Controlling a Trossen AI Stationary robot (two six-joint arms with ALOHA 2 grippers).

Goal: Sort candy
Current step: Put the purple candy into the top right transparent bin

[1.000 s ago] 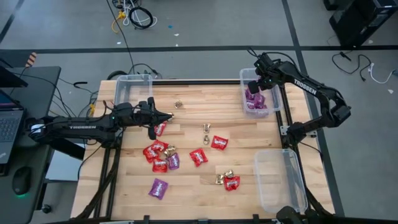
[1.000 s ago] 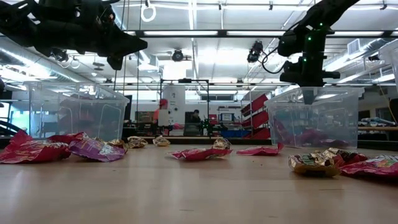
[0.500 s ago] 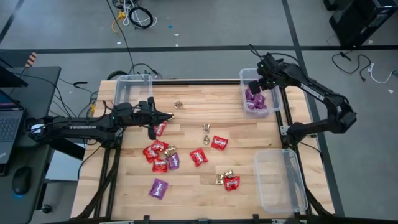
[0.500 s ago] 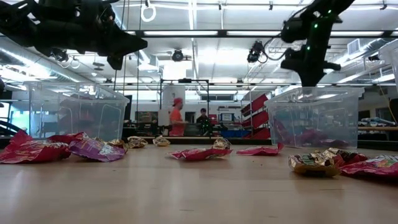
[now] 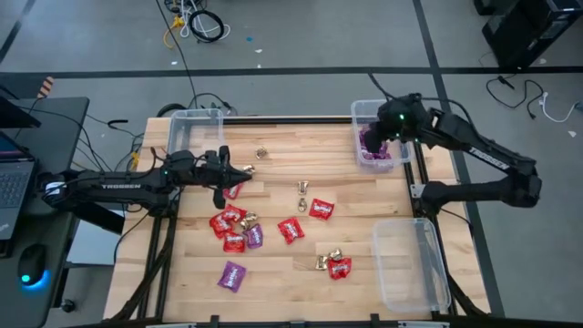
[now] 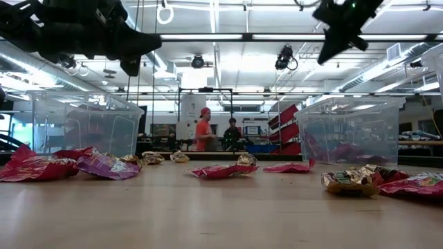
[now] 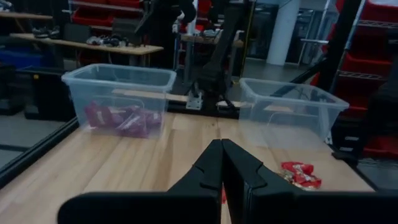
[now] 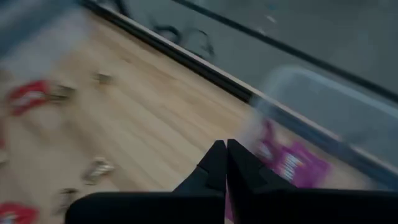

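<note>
Near edge of the wooden table [image 5: 364, 292]: a purple packet [image 5: 233, 275] sits alone toward the left, and a red packet [image 5: 340, 268] touches a gold foil piece [image 5: 326, 260] near the middle. An empty clear bin [image 5: 409, 265] stands on the near right.

Mid-table: a cluster of red packets [image 5: 225, 223] with one purple packet [image 5: 254, 237] and a gold piece mixed in, left of centre. A single red packet [image 5: 291, 230] and another red packet [image 5: 321, 210] lie just right of it, with two small gold pieces [image 5: 302, 189] beyond them.

Left gripper [image 5: 246, 170] hangs above the table over a red packet [image 5: 233, 189], fingers pressed together, nothing in them; the left wrist view confirms the tips meet [image 7: 221, 163].

Far side: one gold piece [image 5: 261, 153] lies alone. The far-left clear bin [image 5: 194, 128] looks empty. The far-right clear bin [image 5: 364, 111] holds the purple packets [image 5: 373, 149].

Right gripper [image 5: 369, 136] is over that bin's left side, above the purple packets, fingers closed [image 8: 224, 163] and carrying nothing.

Beyond the table in the low view, a person in a red cap [image 6: 203, 131] stands in the room.
</note>
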